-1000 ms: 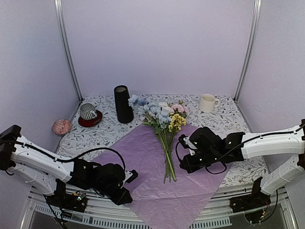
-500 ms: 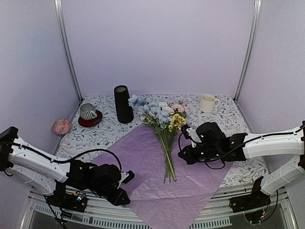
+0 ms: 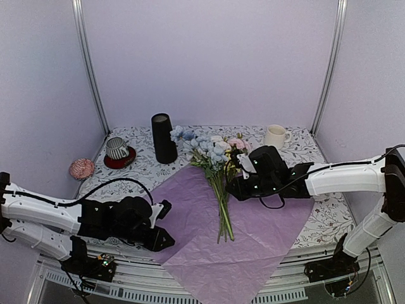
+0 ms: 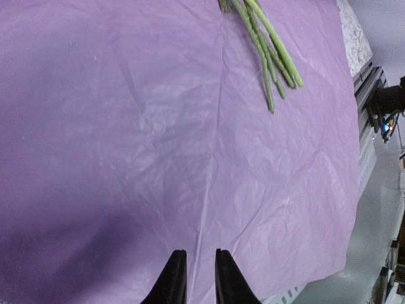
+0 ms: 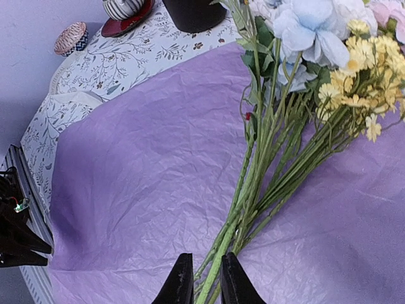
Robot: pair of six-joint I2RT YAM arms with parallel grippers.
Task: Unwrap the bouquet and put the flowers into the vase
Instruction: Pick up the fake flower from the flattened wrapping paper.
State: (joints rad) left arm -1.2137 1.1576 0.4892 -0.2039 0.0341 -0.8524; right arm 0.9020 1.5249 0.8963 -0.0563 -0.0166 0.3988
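R claw (image 5: 204,282) shifted toward the back, at flowers (image 3: 217,166) stems.

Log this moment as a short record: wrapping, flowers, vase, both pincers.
wrapping: pink-lilac sheet opened out and lying flat
flowers: flowers lying loose on the sheet, blooms toward the vase, stem ends toward the arms
vase: black vase upright at the back left, no flowers in it
left pincer: left pincer low over bare sheet, narrow gap, nothing between its fingers
right pincer: right pincer at the stems, nothing in its narrow gap
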